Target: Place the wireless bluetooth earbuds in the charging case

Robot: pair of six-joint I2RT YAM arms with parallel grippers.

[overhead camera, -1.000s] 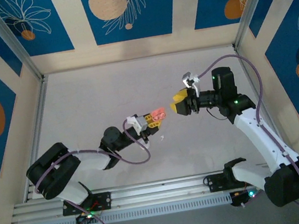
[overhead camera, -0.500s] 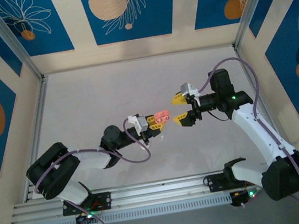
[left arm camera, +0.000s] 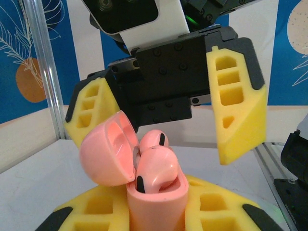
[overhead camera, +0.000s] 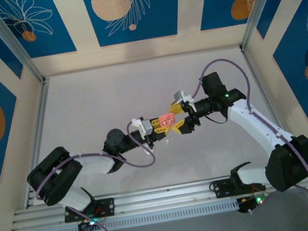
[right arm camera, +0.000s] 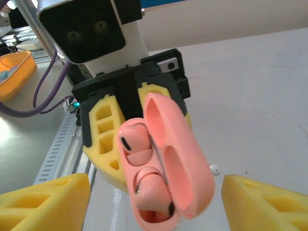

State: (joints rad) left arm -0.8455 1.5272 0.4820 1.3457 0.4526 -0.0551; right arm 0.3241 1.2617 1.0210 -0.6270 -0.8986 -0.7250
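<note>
Right fingers (left arm camera: 236, 110) nearer, flanking open pink case (left arm camera: 156, 204)

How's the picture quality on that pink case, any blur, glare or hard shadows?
Top external view: soft, even light, faint shadows, the glossy pink plastic charging case tiny. Left wrist view: case sharp, mild sheen on its open lid, no harsh glare. Right wrist view: case sharp, yellow foam fingers at the bottom corners slightly soft.
</note>
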